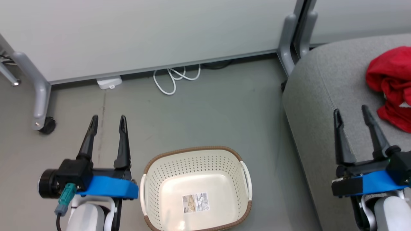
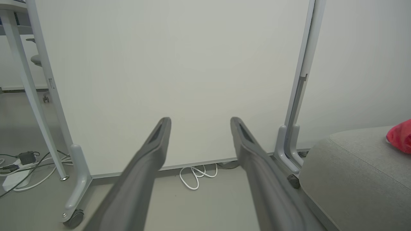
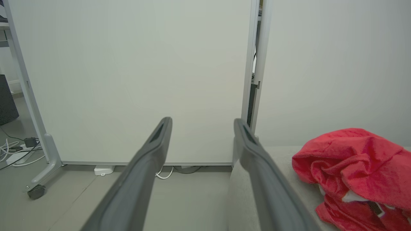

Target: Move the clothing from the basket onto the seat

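The red clothing (image 1: 393,85) lies bunched on the grey seat (image 1: 324,102) at the right; it also appears in the right wrist view as a heap (image 3: 356,173) with white trim, and as a red edge (image 2: 400,136) in the left wrist view. The cream basket (image 1: 196,189) with a brown rim stands on the floor, holding only a label on its bottom. My left gripper (image 1: 108,120) hovers open left of the basket, nothing between its fingers. Over the seat's front part my right gripper (image 1: 351,112) stands open and empty, left of the clothing.
White partition panels (image 1: 144,35) on grey wheeled legs (image 1: 40,96) stand behind. A coiled white cable (image 1: 173,78) and a small white box (image 1: 109,82) lie at their foot. More cables and a power strip (image 2: 16,173) lie far left. Grey floor separates basket and seat.
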Motion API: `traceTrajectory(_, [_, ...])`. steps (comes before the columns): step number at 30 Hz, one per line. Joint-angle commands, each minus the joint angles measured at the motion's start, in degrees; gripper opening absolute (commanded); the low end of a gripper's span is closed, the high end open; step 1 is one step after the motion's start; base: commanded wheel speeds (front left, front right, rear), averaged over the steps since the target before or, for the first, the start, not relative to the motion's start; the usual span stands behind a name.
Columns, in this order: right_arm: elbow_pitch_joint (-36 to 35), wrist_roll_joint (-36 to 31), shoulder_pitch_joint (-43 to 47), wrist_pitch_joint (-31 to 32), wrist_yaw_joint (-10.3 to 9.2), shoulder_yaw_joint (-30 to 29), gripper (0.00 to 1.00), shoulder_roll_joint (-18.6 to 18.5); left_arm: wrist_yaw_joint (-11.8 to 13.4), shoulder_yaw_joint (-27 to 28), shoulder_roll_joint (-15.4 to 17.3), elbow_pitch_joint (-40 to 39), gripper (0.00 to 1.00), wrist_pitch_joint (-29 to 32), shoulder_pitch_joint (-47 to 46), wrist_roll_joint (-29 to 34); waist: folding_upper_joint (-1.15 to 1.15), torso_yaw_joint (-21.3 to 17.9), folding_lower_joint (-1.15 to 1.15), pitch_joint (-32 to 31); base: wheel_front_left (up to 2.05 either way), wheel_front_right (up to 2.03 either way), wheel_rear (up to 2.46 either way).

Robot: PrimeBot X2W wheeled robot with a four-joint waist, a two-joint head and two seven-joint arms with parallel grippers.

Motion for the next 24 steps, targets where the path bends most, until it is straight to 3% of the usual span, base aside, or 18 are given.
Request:
traceTrajectory(1, [0.4,0.1,1.3,0.0,0.01,0.3,1.0,0.3,-0.5,0.6,-0.4,0.0,1.0,-0.1,1.1,0.5,0.0,1.3,0.01,-1.5,0.0,0.0,0.0])
traceTrajectory(24, [8.4,0.3,4.7,0.0,0.01,3.1,1.0,2.9,-3.5,5.8,-3.2,4.2,1.0,-0.1,6.2,3.1,0.0,5.4,0.01,-5.9,0.0,0.0,0.0])
